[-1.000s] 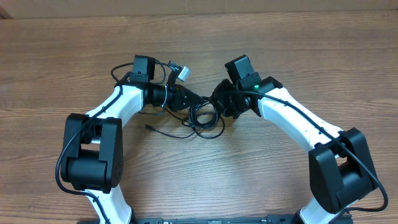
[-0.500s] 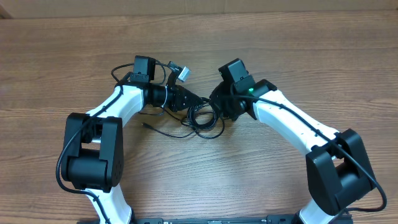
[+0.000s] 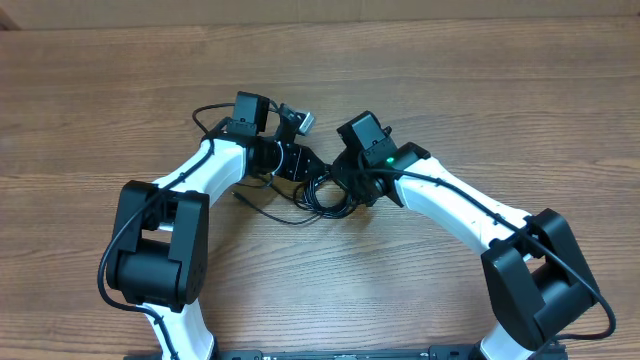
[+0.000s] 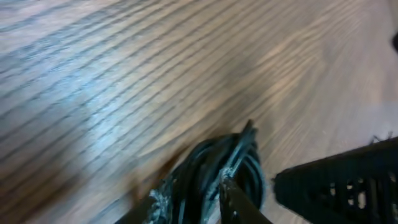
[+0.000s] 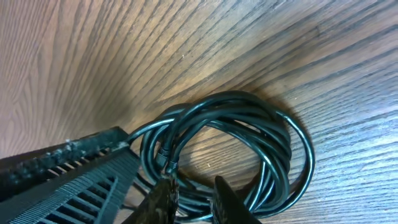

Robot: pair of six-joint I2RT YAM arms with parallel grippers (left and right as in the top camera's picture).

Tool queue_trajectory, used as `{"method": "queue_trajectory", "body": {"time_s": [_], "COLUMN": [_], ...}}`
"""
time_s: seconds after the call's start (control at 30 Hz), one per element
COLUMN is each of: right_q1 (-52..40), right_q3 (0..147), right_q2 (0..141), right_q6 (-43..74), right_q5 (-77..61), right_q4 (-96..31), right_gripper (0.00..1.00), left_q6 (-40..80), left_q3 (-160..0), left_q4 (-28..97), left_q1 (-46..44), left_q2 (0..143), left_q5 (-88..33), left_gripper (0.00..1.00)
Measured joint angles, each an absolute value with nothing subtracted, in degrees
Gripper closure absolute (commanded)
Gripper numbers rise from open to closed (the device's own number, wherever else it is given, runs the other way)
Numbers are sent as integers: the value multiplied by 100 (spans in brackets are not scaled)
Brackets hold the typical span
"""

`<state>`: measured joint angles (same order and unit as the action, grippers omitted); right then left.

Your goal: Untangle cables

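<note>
Cables (image 3: 325,192): you have a black coil of several loops lying flat on the wooden worktop (image 3: 480,90), between your two arms. One loose strand (image 3: 265,210) trails out from the coil toward the left arm's side and ends in a small plug on the wood.

Left gripper (image 4: 194,190): right at the coil's edge, fingers narrowly parted. Loops of the coil lie in the gap. That wrist view is blurred.

Right gripper (image 5: 191,190): on the same edge of the coil, gap narrow. A couple of strands pass between the fingers (image 5: 230,200). You cannot tell from these views whether they are clamped or only straddled.

The two grippers sit close together at one edge of the coil, each visible in the other's wrist view. A green light (image 3: 386,160) shows on the right arm, just beyond the coil.
</note>
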<state>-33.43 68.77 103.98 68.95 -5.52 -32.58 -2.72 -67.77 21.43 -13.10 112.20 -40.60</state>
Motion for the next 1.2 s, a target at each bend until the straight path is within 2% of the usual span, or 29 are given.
{"method": "queue_trajectory", "body": {"time_s": [0.13, 0.3, 0.4, 0.43, 0.57, 1.2], "right_q1": [-3343, -3343, -3343, -3343, -3343, -3684], "right_q3": [6877, 6877, 6877, 6877, 6877, 6860], "right_q2": [10398, 10398, 10398, 10398, 10398, 10807], "right_q6": [6877, 6875, 6877, 6879, 6873, 6890], "right_q5": [-502, -486, -486, -484, -486, -183], "right_q4": [-3258, -3260, -3258, -3260, -3260, -2794], "right_gripper": [85, 85, 85, 85, 75, 78], "left_q6": [-217, -178, -165, -154, -143, -143], "left_q3": [-6779, -6790, -6794, -6794, -6796, -6796], "left_q4": [2279, 2582, 2882, 2917, 2917, 2867], "left_q1": [-1310, -1310, -1310, -1315, -1315, -1315], "left_q2": [11222, 11222, 11220, 11222, 11220, 11220], "left_q5": [-3911, -3850, -3833, -3828, -3806, -3813], "left_gripper": [73, 78, 95, 96, 96, 96]}}
